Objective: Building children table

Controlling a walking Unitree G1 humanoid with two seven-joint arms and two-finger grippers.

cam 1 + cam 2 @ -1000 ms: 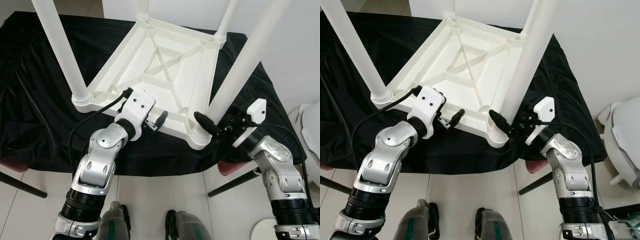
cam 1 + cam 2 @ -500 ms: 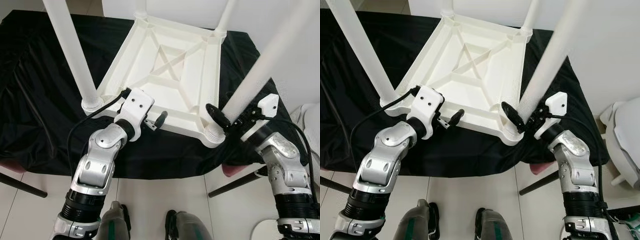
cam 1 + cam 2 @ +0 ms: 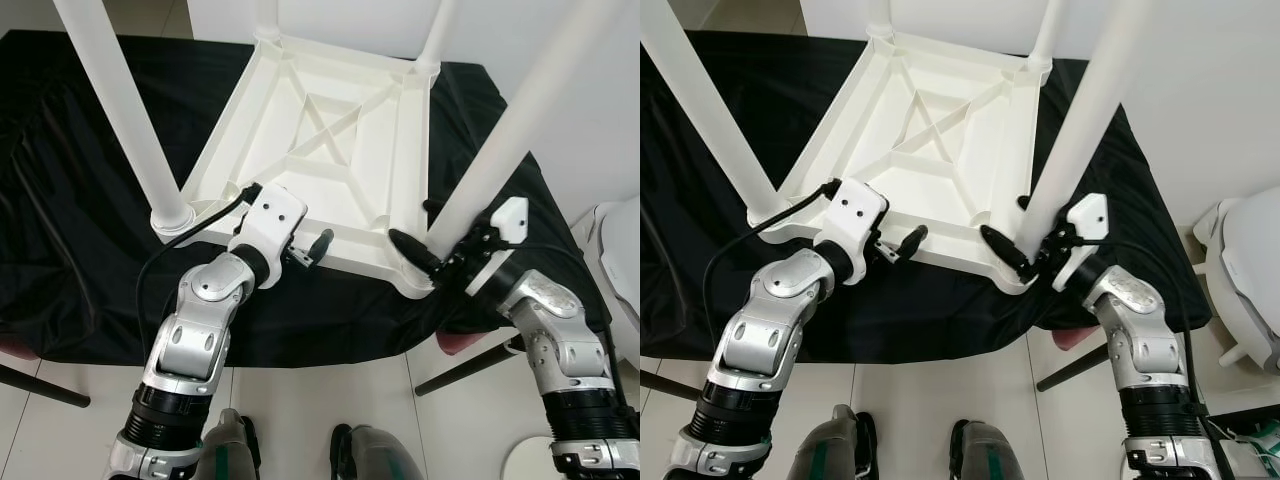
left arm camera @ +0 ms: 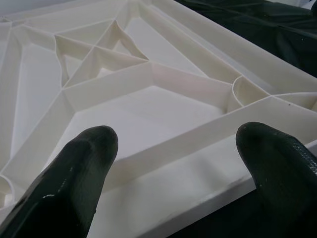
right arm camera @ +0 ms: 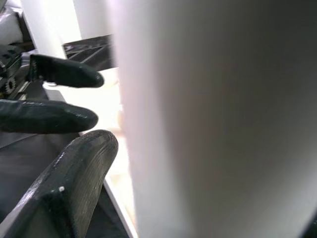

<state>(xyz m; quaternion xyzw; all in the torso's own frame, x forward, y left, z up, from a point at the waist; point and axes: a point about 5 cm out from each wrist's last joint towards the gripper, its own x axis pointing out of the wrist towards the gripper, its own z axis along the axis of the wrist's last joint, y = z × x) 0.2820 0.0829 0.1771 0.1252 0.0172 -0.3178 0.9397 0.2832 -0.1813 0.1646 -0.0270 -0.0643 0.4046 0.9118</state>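
A white children's table point(image 3: 330, 150) lies upside down on a black cloth, its legs pointing up. My right gripper point(image 3: 1006, 218) is shut on the base of the front right leg point(image 3: 500, 150), one finger on each side of it. In the right wrist view that leg point(image 5: 213, 119) sits against a black finger point(image 5: 74, 173). My left gripper point(image 3: 318, 245) hovers open at the table's front rim point(image 4: 198, 183), with both fingers point(image 4: 74, 168) spread above the ribbed underside. The front left leg point(image 3: 120, 110) stands free.
The black cloth point(image 3: 80, 200) covers the whole work surface and hangs over its front edge. A white rounded object point(image 3: 620, 240) stands on the floor at the far right. Dark chair legs point(image 3: 460, 365) slant across the tiled floor below the surface.
The table's front right corner and my right gripper swung to the right, then came back left with the leg. My left gripper stayed open at the front rim.
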